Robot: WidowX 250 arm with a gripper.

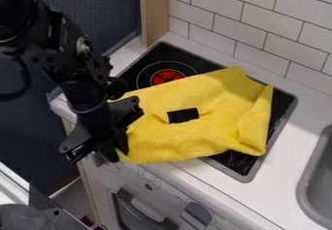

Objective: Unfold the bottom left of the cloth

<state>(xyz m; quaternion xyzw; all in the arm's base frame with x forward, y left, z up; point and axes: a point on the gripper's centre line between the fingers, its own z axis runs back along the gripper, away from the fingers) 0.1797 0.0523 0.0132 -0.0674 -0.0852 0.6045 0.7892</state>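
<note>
Apparently, the work was at the taking of the corner: the black arm (pixel 88 95) had its jaws low beside the bottom left of the yellow cloth (pixel 194 144). I could not tell how wide they stood, nor whether they had hold of any fabric. The cloth lay wrinkled across the stove (pixel 148 59), its lower left at the tabletop (pixel 285 144) edge. The next move probably asked for a sure grip, then an outward pull.
</note>
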